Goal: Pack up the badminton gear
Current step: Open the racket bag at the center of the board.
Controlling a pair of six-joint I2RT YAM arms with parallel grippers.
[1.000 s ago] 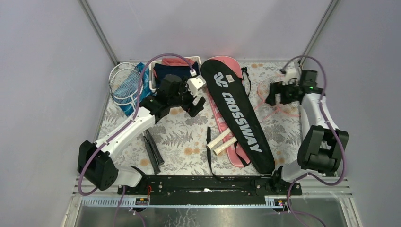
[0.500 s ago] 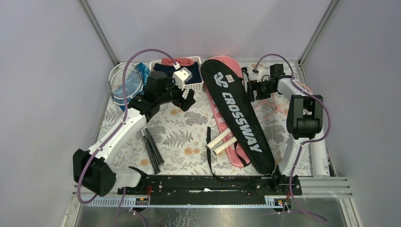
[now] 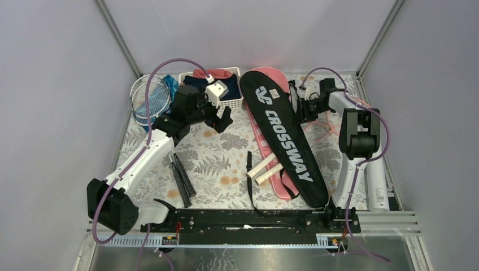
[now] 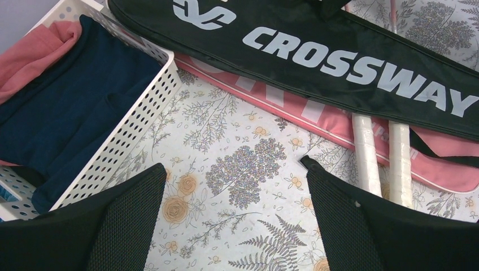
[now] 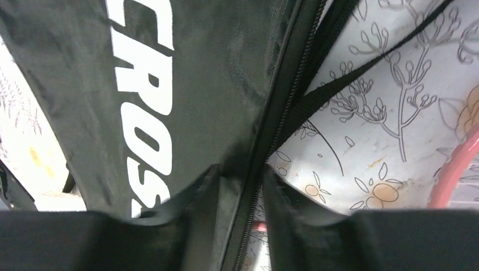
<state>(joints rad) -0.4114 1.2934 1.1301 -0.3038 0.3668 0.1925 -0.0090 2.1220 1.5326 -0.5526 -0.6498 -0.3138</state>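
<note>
The black CROSSWAY bag [image 3: 285, 141] lies diagonally across the pink bag [image 3: 261, 141], and two white racket handles [image 3: 265, 169] stick out from under the black bag. My right gripper [image 3: 302, 107] is at the black bag's upper right edge. In the right wrist view its jaws [image 5: 242, 169] pinch the bag's zipper seam [image 5: 282, 107]. My left gripper [image 3: 225, 119] hovers open over bare cloth [image 4: 233, 166] between the basket and the bags. Racket heads [image 3: 148, 99] lie at the far left, black handles [image 3: 182, 180] in front of them. A white shuttlecock tube [image 3: 379, 189] lies at the right edge.
A white slatted basket [image 3: 231, 103] with navy and red clothes stands behind my left gripper. A black strap [image 3: 249, 164] trails beside the white handles. Pink-framed rackets lie on the floral cloth right of the black bag. Grey walls close in the table.
My right arm swung from the far right corner to the black bag's edge and its jaws narrowed onto the zipper seam. My left gripper drew back left towards the basket, still open.
</note>
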